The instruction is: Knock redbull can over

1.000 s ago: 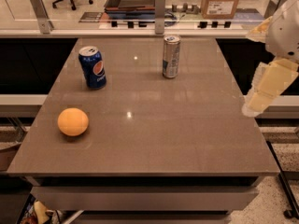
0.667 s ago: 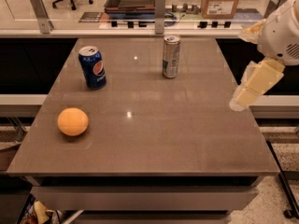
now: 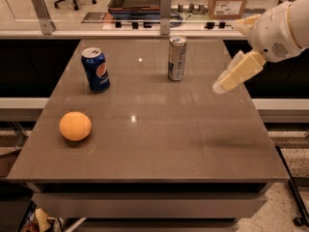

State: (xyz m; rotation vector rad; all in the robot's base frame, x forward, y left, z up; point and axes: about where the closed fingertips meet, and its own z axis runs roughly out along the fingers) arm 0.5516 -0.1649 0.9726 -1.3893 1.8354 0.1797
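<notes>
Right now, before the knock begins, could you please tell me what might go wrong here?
The pincer hovers at the right side of the table, apart from the upright redbull can. A sweep that passes too high or behind could miss it. Once tipped, the can may roll off the back edge, which it stands near. A long leftward sweep could also reach the Pepsi can.

- 1 white, rounded robot arm enters from the upper right corner of the view, its bulky wrist housing sloping down to the left.
- The cream-coloured two-finger gripper extends from that housing, angled down and leftward, with its tip on the right side of the view, just above mid-height.
</notes>
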